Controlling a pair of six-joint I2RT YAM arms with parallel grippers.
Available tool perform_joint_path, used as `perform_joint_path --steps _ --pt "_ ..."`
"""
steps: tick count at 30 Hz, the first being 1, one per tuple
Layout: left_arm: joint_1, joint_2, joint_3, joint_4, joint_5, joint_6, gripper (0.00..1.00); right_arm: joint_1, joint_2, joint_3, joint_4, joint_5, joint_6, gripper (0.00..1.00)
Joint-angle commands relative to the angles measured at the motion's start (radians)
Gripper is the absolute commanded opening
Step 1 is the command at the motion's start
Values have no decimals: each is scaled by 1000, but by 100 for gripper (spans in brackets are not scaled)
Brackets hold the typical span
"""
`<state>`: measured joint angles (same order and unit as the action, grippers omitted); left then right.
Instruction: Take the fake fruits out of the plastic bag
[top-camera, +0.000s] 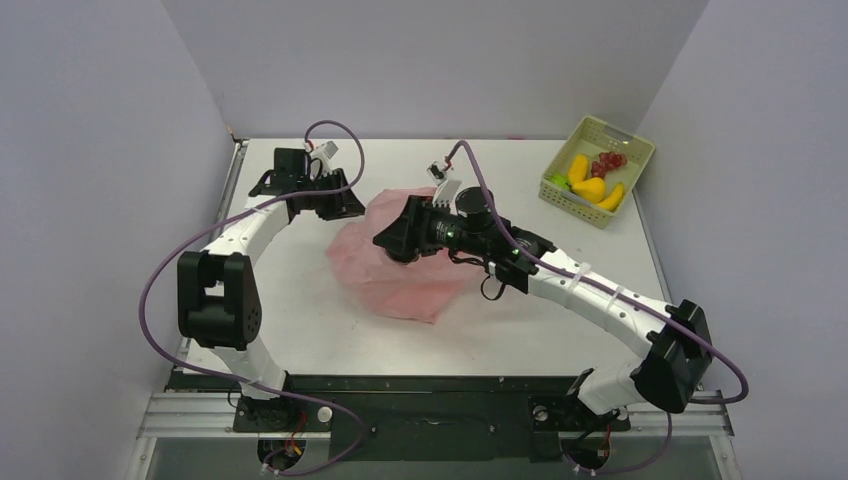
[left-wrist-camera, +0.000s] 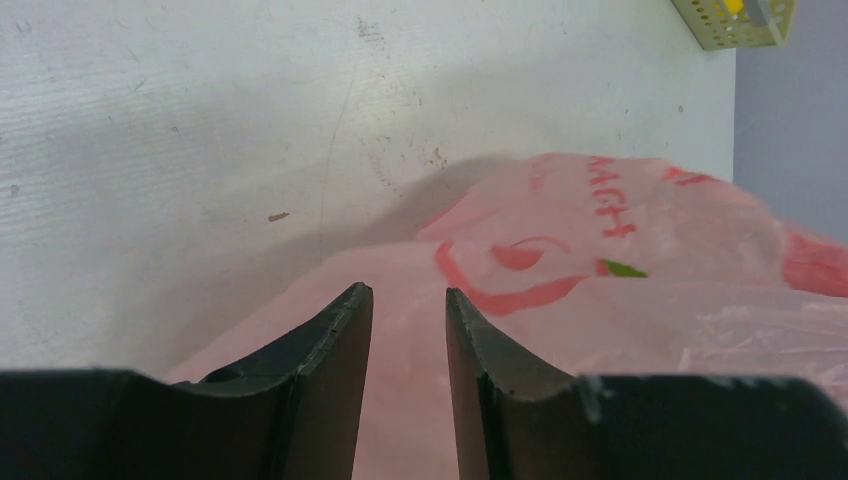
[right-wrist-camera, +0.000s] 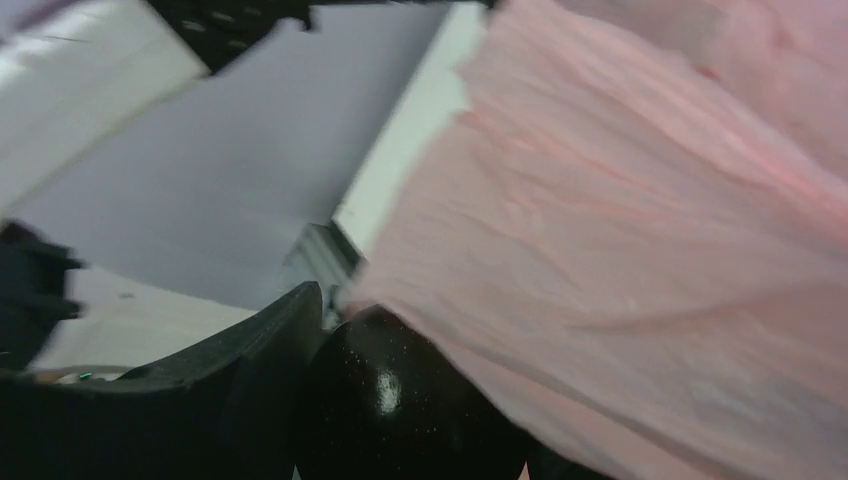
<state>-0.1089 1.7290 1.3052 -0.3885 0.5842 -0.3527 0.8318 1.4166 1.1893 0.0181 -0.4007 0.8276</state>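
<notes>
Bag (top-camera: 400, 280) of pink plastic lies crumpled mid-counter (top-camera: 320, 335). Basket (top-camera: 620, 134) at the far right corner holds banana (top-camera: 611, 197), grape bunch (top-camera: 607, 161) and yellow-orange fruits (top-camera: 579, 170). Right end effector (top-camera: 392, 245), over the bag, grips a dark purple fruit (right-wrist-camera: 400, 410). Left end effector (left-wrist-camera: 408, 295) sits at the bag's far left edge, jaws narrowly parted; grip on the film cannot be told.

**Bag mid-table, basket in the far right corner**

The plastic bag (top-camera: 400, 275) lies in the middle of the table (top-camera: 520, 330). The left hand (top-camera: 340, 203) is at the bag's far left edge, fingers over the film. The right hand (top-camera: 393, 245) is above the bag's middle with a round fruit (right-wrist-camera: 400, 410) between its fingers, the film just beside it. Well apart, in the far right corner, sits the basket (top-camera: 625, 150), with several fruits (top-camera: 590, 185) lying in it.
</notes>
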Motion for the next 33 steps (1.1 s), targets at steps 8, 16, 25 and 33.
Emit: perform_joint_path --steps 8,16,25,33 --pt "13 -45 -12 80 56 -23 31 -56 -152 8 -510 544 -322 0" --pt "14 -60 -16 92 75 -7 32 -55 -135 8 -622 497 -405 0" --pt "-97 -206 -228 759 529 -236 44 -96 -211 -134 -423 234 -385 0" --pt "-286 -140 -97 281 552 136 54 -202 -270 -118 -312 7 -306 0"
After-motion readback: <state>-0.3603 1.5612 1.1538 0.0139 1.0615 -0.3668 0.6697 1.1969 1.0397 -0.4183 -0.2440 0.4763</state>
